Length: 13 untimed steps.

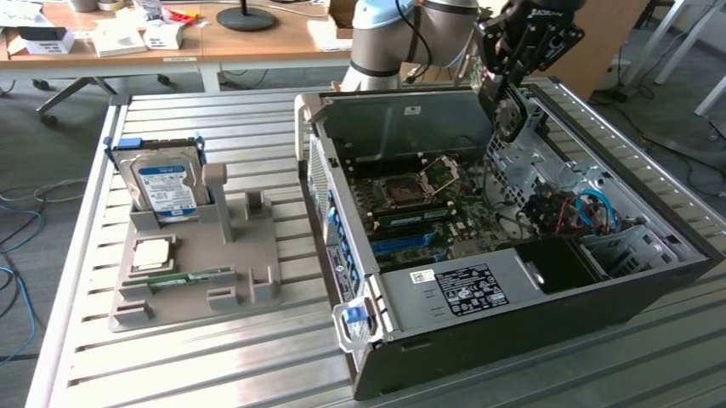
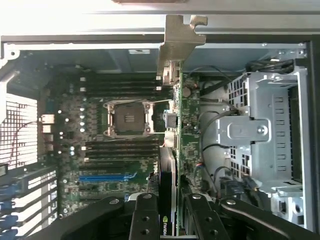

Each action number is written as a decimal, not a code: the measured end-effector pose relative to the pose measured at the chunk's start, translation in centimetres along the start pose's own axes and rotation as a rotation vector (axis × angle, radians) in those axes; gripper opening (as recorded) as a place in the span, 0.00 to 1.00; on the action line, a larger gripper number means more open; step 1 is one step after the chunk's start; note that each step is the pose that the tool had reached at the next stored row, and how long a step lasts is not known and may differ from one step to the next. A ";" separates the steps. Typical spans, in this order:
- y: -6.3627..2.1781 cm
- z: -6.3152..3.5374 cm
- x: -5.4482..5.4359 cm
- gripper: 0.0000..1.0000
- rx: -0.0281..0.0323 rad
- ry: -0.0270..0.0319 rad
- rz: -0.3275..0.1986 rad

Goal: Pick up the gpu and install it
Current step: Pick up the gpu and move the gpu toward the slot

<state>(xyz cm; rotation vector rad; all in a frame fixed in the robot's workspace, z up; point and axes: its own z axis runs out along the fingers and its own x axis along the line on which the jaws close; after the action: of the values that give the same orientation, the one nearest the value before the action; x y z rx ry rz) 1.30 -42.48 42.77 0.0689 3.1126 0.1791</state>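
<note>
Presently, the gpu (image 2: 175, 125) is pinched edge-on by the gripper (image 2: 172, 212). It is seen as a thin green strip, tipped by a silver bracket (image 2: 176, 40).

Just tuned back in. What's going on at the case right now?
The arm's fingers are shut on the gpu and hold it edge-on over the open case. The card hangs above the motherboard, next to the CPU socket, and is not yet seated in a slot. The hard drive and the memory stick sit in the grey holder on the exterior view's left.
</note>
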 end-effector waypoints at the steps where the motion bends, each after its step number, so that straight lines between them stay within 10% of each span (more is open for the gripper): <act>1: 0.01 0.01 -0.2 0.26 -0.0003 0.0000 0.000; 13: 0.10 0.06 -2.3 0.26 -0.0014 0.0000 0.000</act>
<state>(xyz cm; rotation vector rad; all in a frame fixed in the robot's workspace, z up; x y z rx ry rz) 3.60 -42.48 42.76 0.0690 3.1125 0.1812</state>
